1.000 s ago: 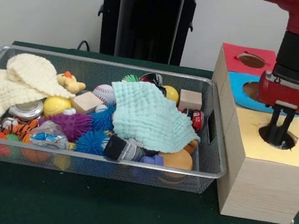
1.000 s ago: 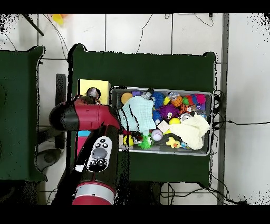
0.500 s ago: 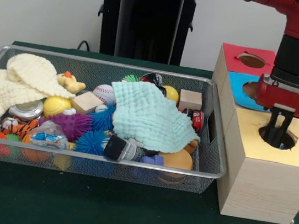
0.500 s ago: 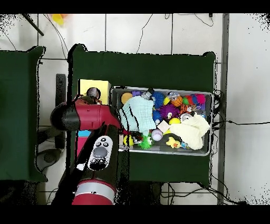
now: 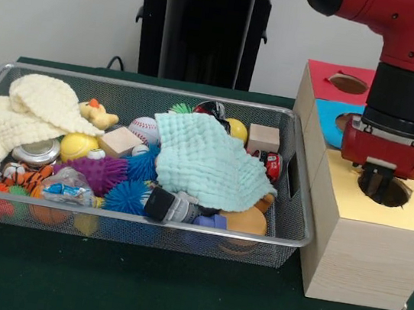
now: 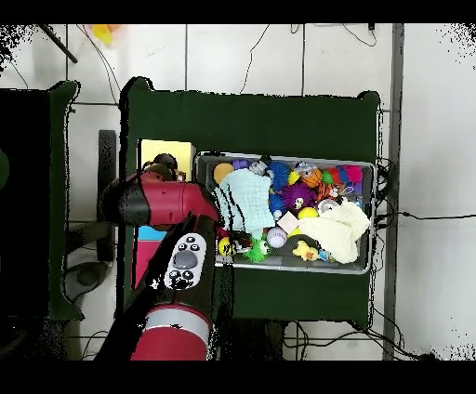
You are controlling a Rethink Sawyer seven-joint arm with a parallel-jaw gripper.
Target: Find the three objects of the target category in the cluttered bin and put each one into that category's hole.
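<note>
Front view: the red and black arm (image 5: 404,67) comes down from the top right, cut off by the upper edge. Its hand (image 5: 376,186) hangs at the round hole (image 5: 387,192) in the yellow-topped box (image 5: 369,239), the dark fingers reaching to the opening; whether they are clenched or released cannot be told, since they merge with the dark of the hole. Behind that box the blue-topped box (image 5: 336,115) is partly hidden by the arm, and the red-topped box (image 5: 344,82) stands farthest back. The bin (image 5: 288,236) sits on the green counter (image 5: 171,296), just beside the boxes, its left end cut off by the frame. In it, a mint waffle cloth (image 5: 210,163) covers much of the right half and hides what lies under it; a cream waffle cloth (image 5: 24,114) lies at the left. One crumpled light-blue and white wrapper (image 5: 67,189) lies near the front left, among spiky balls; any other wrappers cannot be made out in the clutter.

Overhead view: the arm (image 6: 163,200) covers most of the boxes, leaving a part of the yellow-topped box (image 6: 163,151) showing. The hand itself is hard to make out under the wrist. The bin (image 6: 372,218) lies right of the boxes, with the mint waffle cloth (image 6: 244,200) at its left end and the cream waffle cloth (image 6: 339,228) toward the right; the wrappers are too small to pick out here
</note>
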